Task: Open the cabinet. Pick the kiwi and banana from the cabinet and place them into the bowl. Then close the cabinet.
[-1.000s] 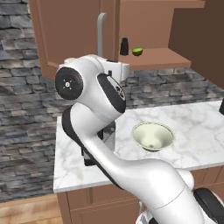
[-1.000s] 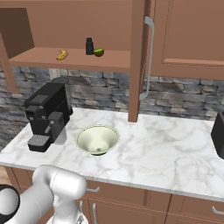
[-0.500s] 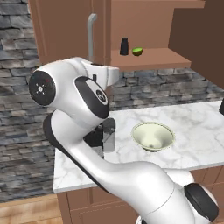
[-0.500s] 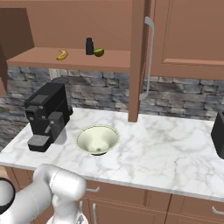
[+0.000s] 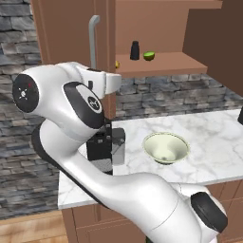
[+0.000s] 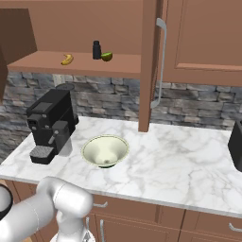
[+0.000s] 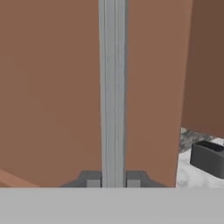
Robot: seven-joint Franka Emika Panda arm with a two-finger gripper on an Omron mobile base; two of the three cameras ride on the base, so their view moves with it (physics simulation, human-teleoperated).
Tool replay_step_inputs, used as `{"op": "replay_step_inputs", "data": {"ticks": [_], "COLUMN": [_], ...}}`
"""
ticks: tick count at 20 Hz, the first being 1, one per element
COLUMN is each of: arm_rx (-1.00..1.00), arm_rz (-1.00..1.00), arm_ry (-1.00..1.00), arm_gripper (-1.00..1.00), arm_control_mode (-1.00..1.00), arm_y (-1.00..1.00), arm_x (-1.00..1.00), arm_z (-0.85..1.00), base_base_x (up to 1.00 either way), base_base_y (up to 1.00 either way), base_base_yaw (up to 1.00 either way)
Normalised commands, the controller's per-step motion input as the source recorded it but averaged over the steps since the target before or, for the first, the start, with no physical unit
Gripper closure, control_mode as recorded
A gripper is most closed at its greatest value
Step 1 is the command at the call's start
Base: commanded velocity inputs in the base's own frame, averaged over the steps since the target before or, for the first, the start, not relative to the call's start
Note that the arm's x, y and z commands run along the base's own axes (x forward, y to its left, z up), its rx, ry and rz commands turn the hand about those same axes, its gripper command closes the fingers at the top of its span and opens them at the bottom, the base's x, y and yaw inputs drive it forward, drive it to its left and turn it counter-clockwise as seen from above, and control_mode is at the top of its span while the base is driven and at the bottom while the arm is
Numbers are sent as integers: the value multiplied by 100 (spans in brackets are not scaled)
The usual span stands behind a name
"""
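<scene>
The tool (image 7: 113, 179) is seen at the bottom centre of the hand view, its two dark fingertips (image 7: 92, 179) pressed narrowly against either side of a vertical silver bar handle (image 7: 113, 87), so the handle is held between them. Behind the handle, the reddish-brown door of the cabinet (image 7: 52, 87) is spread across the frame, and a dark appliance corner is glimpsed at the lower right over pale marble. In the left base view, the same handle (image 5: 93, 40) is found in the upper left, standing on a door swung outward, with the arm's white body crowded just below it. The cabinet's interior is laid open in the right base view: the banana (image 6: 67, 59) is set on the shelf (image 6: 42, 64) at upper left, and well to its right the kiwi (image 6: 107, 56) is seen touching or just beside a small black bottle (image 6: 96, 49). In the left base view the kiwi (image 5: 149, 55) and bottle (image 5: 135, 50) are shown near the top centre, with only a yellow sliver of the banana (image 5: 116, 64) caught beside the door edge. The bowl (image 6: 105, 151) is seated upright on the marble tabletop (image 6: 179, 165), centre left, just beside the black coffee machine (image 6: 51, 124); nothing is seen inside it. The second door's handle (image 6: 161, 61) is seen at upper right.
</scene>
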Motion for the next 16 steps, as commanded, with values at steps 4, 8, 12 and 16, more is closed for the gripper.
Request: {"op": "replay_step_inputs", "data": {"ticks": [4, 8, 12, 16], "arm_rx": [0, 0, 0, 0], "arm_rz": [0, 0, 0, 0], "arm_ry": [0, 0, 0, 0], "arm_gripper": [100, 100, 100, -100], "arm_control_mode": [-100, -100, -100, -100], "arm_y": [22, 21, 11, 1], "arm_x": [-6, -6, 0, -2], "arm_z": [-3, -5, 0, -1], "base_base_x": [0, 0, 0, 0], "base_base_y": [0, 0, 0, 0], "base_base_yaw": [0, 0, 0, 0]}}
